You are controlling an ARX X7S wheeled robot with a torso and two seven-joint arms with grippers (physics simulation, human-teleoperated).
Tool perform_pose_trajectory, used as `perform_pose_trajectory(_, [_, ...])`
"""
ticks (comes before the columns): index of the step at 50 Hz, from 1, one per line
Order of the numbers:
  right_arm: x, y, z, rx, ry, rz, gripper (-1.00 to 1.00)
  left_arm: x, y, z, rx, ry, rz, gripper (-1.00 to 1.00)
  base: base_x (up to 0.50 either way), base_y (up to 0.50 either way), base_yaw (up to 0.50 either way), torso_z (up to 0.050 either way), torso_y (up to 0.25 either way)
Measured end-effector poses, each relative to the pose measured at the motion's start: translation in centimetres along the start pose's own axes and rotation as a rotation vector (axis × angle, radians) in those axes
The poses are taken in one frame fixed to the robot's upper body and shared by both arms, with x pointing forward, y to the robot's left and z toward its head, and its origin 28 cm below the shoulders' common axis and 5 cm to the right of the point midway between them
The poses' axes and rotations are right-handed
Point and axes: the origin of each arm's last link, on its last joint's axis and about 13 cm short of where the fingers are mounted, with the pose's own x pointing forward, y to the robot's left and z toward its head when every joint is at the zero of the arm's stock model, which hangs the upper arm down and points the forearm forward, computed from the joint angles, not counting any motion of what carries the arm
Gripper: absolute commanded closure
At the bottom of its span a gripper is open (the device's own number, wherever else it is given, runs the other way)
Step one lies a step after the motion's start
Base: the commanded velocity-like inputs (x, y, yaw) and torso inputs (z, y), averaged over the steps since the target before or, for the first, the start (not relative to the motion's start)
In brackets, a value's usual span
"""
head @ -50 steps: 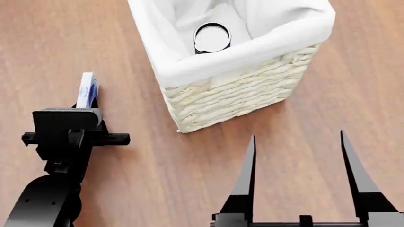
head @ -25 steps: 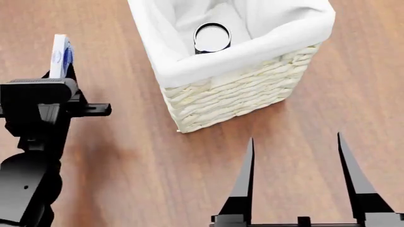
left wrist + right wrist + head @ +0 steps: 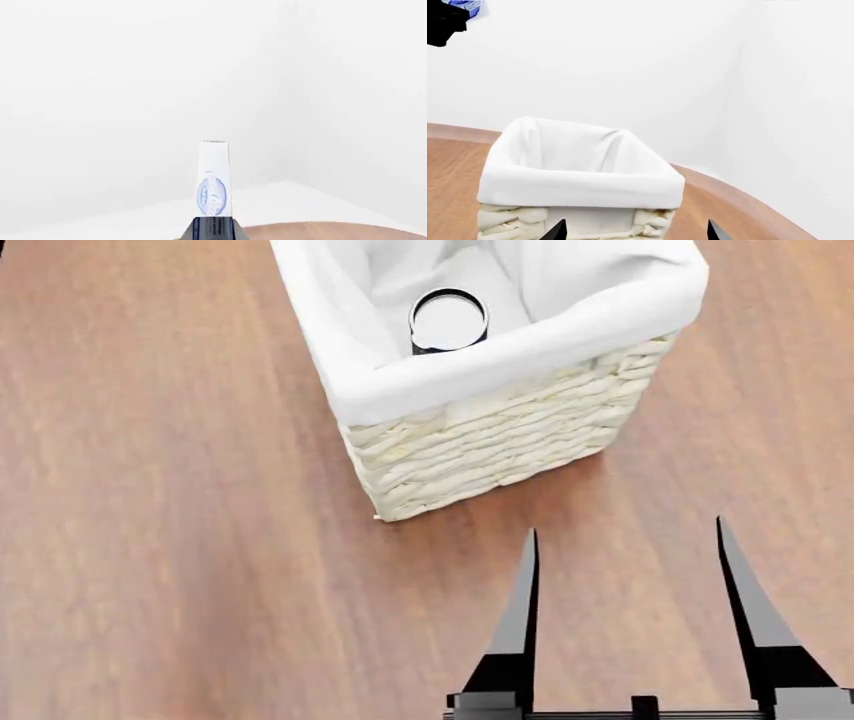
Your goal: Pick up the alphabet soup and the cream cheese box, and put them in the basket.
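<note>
The basket (image 3: 494,430) stands on the worktop (image 3: 174,540), alphabet soup (image 3: 449,320) upright inside. The right claw (image 3: 625,570) hangs released before it. The left claw (image 3: 212,231) grasps the cream cheese box (image 3: 214,180), edge-on, long axis pointing away from the claw.

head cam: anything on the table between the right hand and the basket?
Nothing. In the head view only bare wood separates the open right hand from the basket. The right wrist view also shows no object before the basket.
</note>
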Motion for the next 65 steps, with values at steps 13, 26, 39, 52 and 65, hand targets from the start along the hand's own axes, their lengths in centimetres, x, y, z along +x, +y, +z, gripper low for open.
perform_pose_trajectory(13, [0.0, 0.0, 0.0, -0.007, 0.002, 0.002, -1.00, 4.2, -2.6, 2.4, -0.058, 0.185, -0.460, 1.00, 0.00, 0.00, 0.00, 0.000, 0.000])
perform_pose_trajectory(26, [-0.1, 0.0, 0.0, -0.009, 0.009, 0.003, -1.00, 4.5, -4.6, 0.4, -0.067, 0.459, -0.745, 1.00, 0.00, 0.00, 0.00, 0.000, 0.001])
perform_pose_trajectory(39, [-0.1, 0.1, -0.2, -0.007, 0.015, 0.004, -1.00, 4.3, -5.0, -1.5, -0.081, 0.581, -0.831, 1.00, 0.00, 0.00, 0.00, 0.000, 0.001])
perform_pose_trajectory(52, [-0.2, 0.1, -0.3, -0.004, 0.019, 0.004, -1.00, 4.3, -5.0, -2.1, -0.091, 0.613, -0.853, -1.00, 0.00, 0.00, 0.00, 0.000, 0.001])
perform_pose_trajectory(65, [-0.3, 0.1, -0.3, -0.004, 0.021, 0.006, -1.00, 4.3, -5.0, -2.0, -0.107, 0.611, -0.861, -1.00, 0.00, 0.00, 0.00, 0.000, 0.000])
